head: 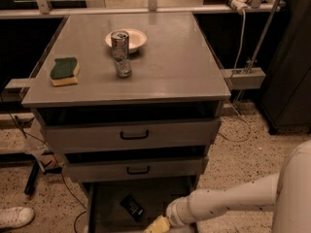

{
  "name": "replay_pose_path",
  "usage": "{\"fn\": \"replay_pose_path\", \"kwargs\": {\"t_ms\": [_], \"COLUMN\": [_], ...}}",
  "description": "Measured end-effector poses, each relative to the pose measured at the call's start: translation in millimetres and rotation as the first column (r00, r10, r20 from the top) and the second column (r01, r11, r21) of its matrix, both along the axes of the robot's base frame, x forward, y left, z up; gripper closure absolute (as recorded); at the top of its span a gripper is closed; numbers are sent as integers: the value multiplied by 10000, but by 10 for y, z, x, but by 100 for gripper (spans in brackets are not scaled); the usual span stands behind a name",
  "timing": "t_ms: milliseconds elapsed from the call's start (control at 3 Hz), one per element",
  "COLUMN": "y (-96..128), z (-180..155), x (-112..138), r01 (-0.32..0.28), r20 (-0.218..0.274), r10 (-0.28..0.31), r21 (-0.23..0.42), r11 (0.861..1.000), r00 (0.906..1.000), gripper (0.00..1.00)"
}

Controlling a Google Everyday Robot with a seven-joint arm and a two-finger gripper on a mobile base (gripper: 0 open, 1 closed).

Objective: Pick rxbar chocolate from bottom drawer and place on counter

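a: spotted the bar point(131, 207) lying flat and slanted on the floor of the bottom drawer point(108, 202). untouched, with nothing resting on it.

b: and the gripper?

a: found the gripper point(158, 224) just right of the bar and a little nearer the camera, low in the same drawer, close to the bar but apart from it. couldn't tell whether wide or narrow, being half cut off at the bottom edge.

b: judged the step as the reach-in, then. needed to ease left toward the bar and turn to match the slant, so as to close across the short width, not the length.

a: agreed. needed to come down square too. flat wrapper on a smooth floor, likely to skid if nudged at one edge.

b: worth minding the middle drawer point(138, 169) straight above the bar on the way out.

a: noted. for the drop, favoured the counter point(180, 67) up and right of the bar, well away from the can point(120, 39), bowl point(136, 36) and sponge point(64, 71), all up and left of the bar.
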State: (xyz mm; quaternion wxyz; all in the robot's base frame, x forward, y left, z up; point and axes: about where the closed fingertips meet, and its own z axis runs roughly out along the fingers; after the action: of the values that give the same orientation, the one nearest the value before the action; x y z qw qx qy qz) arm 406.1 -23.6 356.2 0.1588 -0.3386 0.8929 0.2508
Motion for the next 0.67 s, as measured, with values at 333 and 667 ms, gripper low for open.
{"fn": "replay_pose_path", "kwargs": {"t_ms": [333, 667], "y": [94, 257], "z": [-285, -550], "x": [21, 201], "r01": [547, 1095], "r20": [-2, 333], "r10": [-547, -1129], "r21": [362, 897], "r11": [9978, 9899], "r00": [9985, 9930], "gripper": [0, 0]}}
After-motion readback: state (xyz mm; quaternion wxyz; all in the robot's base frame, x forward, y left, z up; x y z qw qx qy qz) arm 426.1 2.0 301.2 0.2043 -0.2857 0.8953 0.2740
